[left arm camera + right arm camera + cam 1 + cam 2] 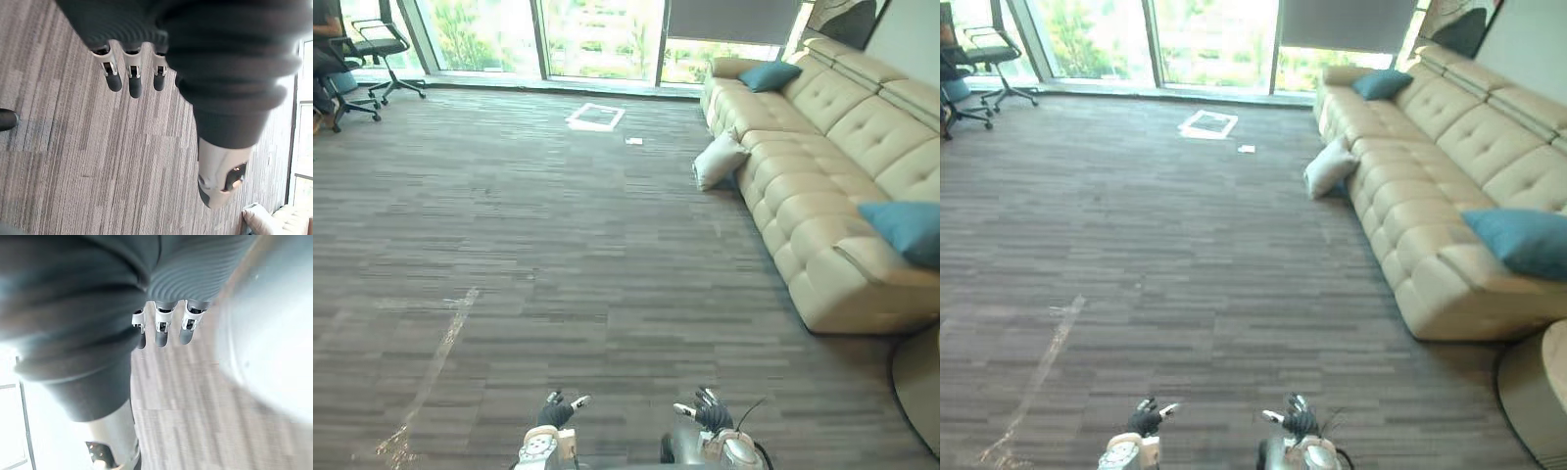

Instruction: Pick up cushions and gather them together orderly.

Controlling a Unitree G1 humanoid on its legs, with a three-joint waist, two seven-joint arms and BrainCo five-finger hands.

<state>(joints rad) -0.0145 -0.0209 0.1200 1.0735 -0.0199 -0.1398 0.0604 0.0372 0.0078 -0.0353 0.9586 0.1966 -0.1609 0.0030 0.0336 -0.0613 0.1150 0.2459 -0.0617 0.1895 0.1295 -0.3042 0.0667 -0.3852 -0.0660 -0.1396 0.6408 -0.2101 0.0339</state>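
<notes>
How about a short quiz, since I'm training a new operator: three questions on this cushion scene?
1. How many teal cushions sit on the sofa?
2. True or false: the cream cushion lies on the sofa seat.
3. The left robot hand and right robot hand are: A) gripping a cushion; B) open and empty; C) resting on the sofa.
Key: 1) two; 2) false, it is on the floor against the sofa; 3) B.

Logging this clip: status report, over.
Left hand, right hand open, empty. White cushion on floor against sofa; far teal cushion, near teal cushion on it. Chairs far left, off the path.
</notes>
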